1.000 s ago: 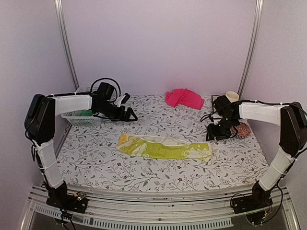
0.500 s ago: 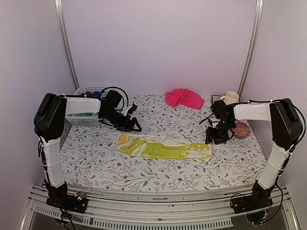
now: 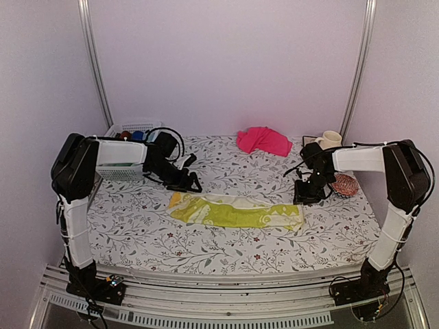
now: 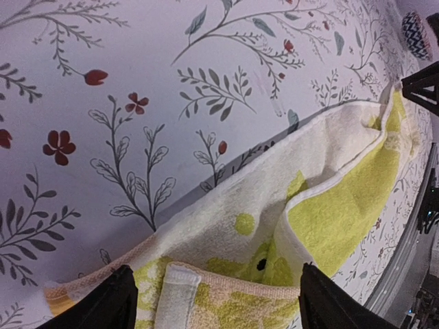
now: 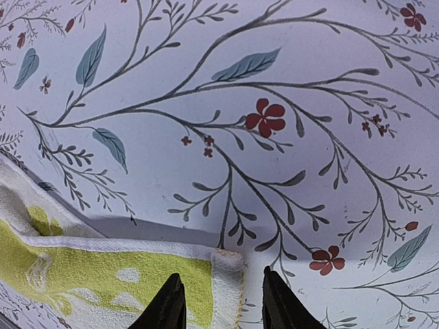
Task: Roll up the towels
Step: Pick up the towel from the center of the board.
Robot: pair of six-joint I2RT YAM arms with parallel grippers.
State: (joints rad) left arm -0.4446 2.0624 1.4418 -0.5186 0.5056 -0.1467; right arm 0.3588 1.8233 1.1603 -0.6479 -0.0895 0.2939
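Note:
The lime-yellow towel (image 3: 233, 211) with a white and orange pattern lies as a long strip across the middle of the table. My left gripper (image 3: 190, 184) is open just behind its left end. In the left wrist view the fingers (image 4: 103, 308) stand wide apart over the folded end of the towel (image 4: 329, 219). My right gripper (image 3: 304, 195) is open at the towel's right end. In the right wrist view the towel's white corner (image 5: 230, 264) lies between the spread fingertips (image 5: 168, 305), ungripped. The hot pink towel (image 3: 263, 140) lies crumpled at the back.
A white basket (image 3: 120, 168) with cloth rolls stands at the back left, behind my left arm. A cream mug (image 3: 331, 138) and a round red-orange woven pad (image 3: 347, 185) sit at the back right, close to my right gripper.
My left gripper has moved down and slightly closer to the towel's left end. My right gripper has shifted slightly down and left to the towel's right corner. The towels have not moved.

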